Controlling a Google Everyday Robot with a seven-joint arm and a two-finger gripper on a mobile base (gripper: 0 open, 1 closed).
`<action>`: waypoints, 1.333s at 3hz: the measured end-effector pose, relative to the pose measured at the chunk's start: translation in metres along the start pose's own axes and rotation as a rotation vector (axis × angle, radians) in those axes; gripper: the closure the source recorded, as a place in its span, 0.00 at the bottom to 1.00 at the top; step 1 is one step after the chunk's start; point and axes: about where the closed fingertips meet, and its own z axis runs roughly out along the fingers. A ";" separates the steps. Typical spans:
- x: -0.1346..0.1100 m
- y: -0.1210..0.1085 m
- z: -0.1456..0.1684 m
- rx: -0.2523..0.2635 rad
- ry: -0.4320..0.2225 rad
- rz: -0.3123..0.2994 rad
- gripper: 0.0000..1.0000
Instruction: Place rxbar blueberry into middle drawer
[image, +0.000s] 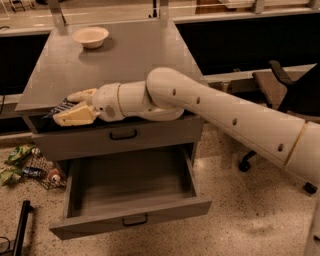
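Observation:
My gripper (67, 107) is at the front left edge of the grey cabinet top (125, 60), its cream fingers (75, 116) closed around the rxbar blueberry (60, 107), a dark flat bar with pale markings that shows between them. The bar is held at about the level of the cabinet's front edge, over the left part of the cabinet. The middle drawer (127, 220) is pulled out wide below, its inside bare, with a small handle (135, 220) on its front. My white arm reaches in from the right.
A cream round bowl (90, 36) sits at the back left of the cabinet top. The drawer above (120, 137), with a black handle, is shut. Litter and a wire basket (30, 167) lie on the floor at left. An office chair (280, 85) stands at right.

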 end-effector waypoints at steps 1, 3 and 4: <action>0.047 0.036 -0.006 0.038 0.039 0.082 1.00; 0.059 0.039 0.000 0.026 0.058 0.105 1.00; 0.089 0.044 -0.008 0.055 0.110 0.116 1.00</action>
